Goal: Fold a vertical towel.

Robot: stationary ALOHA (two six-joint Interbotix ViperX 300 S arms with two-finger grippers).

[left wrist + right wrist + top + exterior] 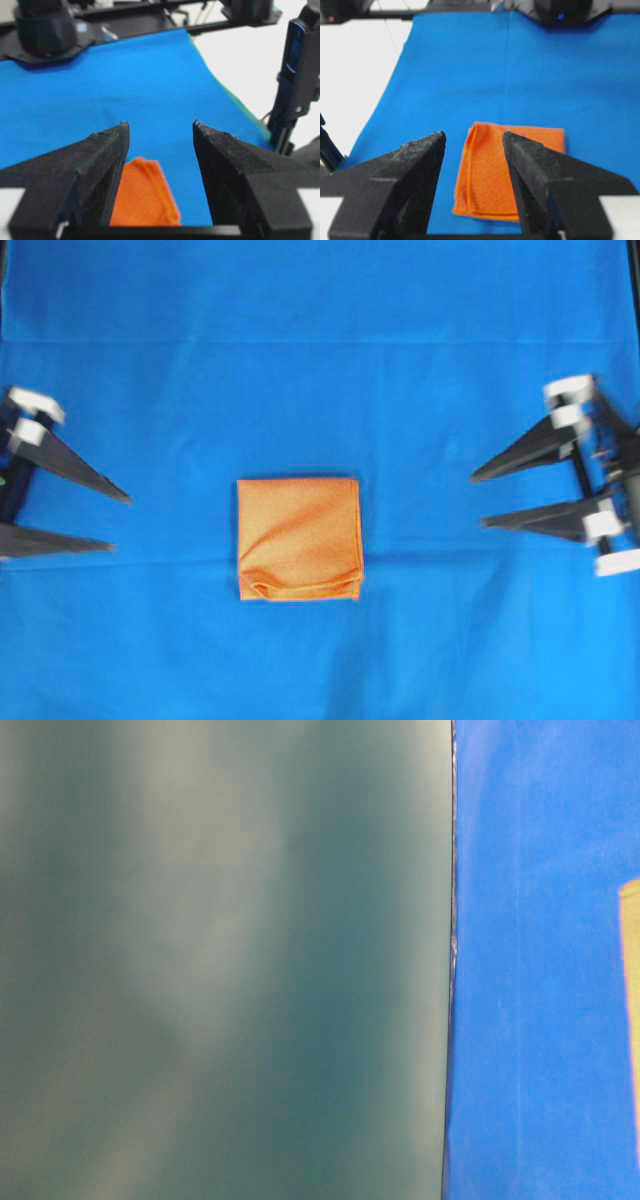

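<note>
Blocking most of the table-level view, a blurred grey-green surface cannot be identified; only a strip of the blue cloth sheet and a thin sliver of orange at the right border show there. Overhead, the left gripper is cut off by the frame edge, its body out of sight, and the right gripper is partly cropped at the opposite edge.

Item: towel, count one. Orange, folded to a near square, small pucker along its near hem overhead. It lies on the sheet between the two grippers, well apart from both. From the left wrist camera it sits below and ahead of that gripper's fingertips, half hidden behind the left finger, its far corner showing in the gap. From the right wrist camera it lies ahead of the fingers, showing in the gap, partly masked by the right-hand one.

Item: grippers, count two. Both stand with jaws spread wide, nothing between them, nothing touched.

Item: blue cloth sheet, count one, lying under the towel and across the work area.

Item: dark arm bases at the far edge in the wrist views, blurred.
</note>
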